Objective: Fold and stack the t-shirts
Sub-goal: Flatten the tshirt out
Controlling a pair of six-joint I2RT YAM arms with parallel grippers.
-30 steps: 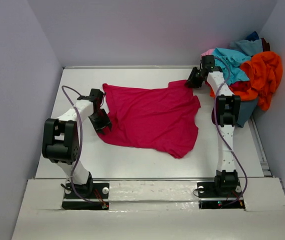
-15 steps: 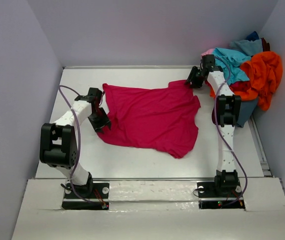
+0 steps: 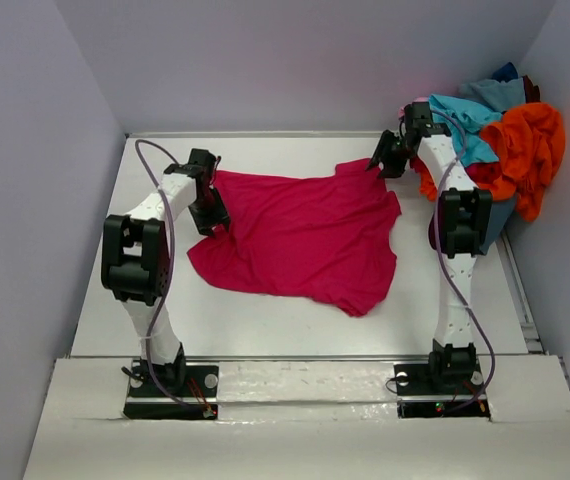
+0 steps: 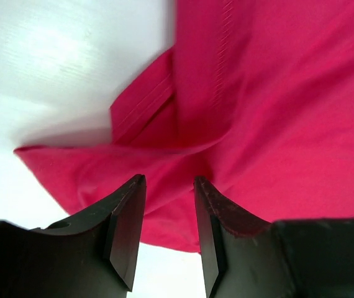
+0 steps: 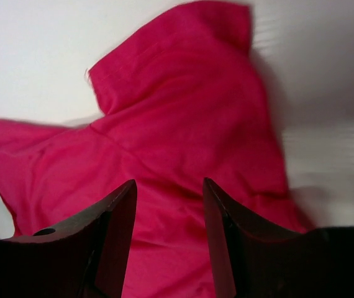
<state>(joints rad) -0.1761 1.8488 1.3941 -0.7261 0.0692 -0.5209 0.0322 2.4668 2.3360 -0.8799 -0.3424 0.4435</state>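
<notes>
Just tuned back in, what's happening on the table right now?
Both arms are working on the crimson t-shirt, which lies spread out but rumpled on the table, not yet folded. The left hand is at its left edge and the right hand is by its far right sleeve, both with fingers apart over the cloth. The other shirts sit heaped at the far right.

You've got white links and chunky black joints on the left arm [image 3: 160,205] and right arm [image 3: 452,300] alike, a purple cable [image 3: 138,152] looping along each, black base plates [image 3: 170,388] down front, and the left gripper [image 4: 169,181] showing matte black wedge fingers [image 4: 124,230].
</notes>
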